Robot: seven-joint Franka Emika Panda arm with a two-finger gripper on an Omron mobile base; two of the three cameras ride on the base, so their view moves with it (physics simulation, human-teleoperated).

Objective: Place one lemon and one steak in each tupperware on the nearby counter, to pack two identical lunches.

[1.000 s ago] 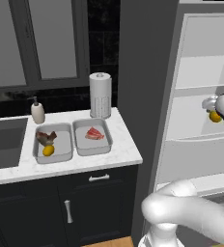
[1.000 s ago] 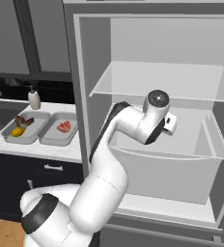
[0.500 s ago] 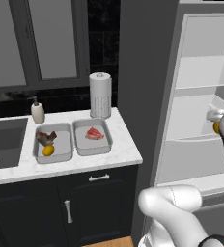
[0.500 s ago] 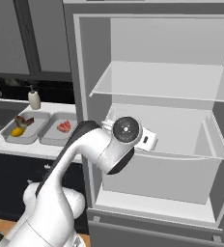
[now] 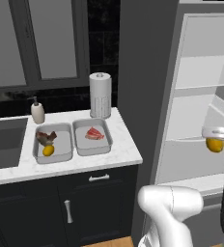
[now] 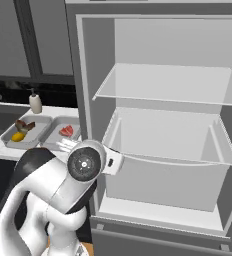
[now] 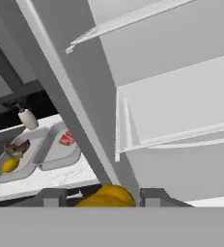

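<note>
My gripper (image 7: 104, 198) is shut on a yellow lemon (image 7: 110, 196), held in front of the open fridge; from the left base it hangs at the right edge (image 5: 215, 138) with the lemon (image 5: 213, 145) under it. On the white counter (image 5: 123, 153) stand two grey tupperwares. The left one (image 5: 65, 155) holds a brownish steak (image 5: 45, 137) and another lemon (image 5: 48, 150). The right one (image 5: 105, 144) holds a red steak (image 5: 94, 133). Both tubs lie well to the left of the gripper.
A paper towel roll (image 5: 100, 95) and a soap dispenser (image 5: 37, 112) stand behind the tubs, with a sink (image 5: 3, 140) to their left. The fridge's grey side wall (image 7: 80, 120) stands between hand and counter. White fridge shelves (image 6: 168, 90) lie to the right.
The hand with the lemon has come down and swung left, out of the fridge. The things on the counter have not moved.
</note>
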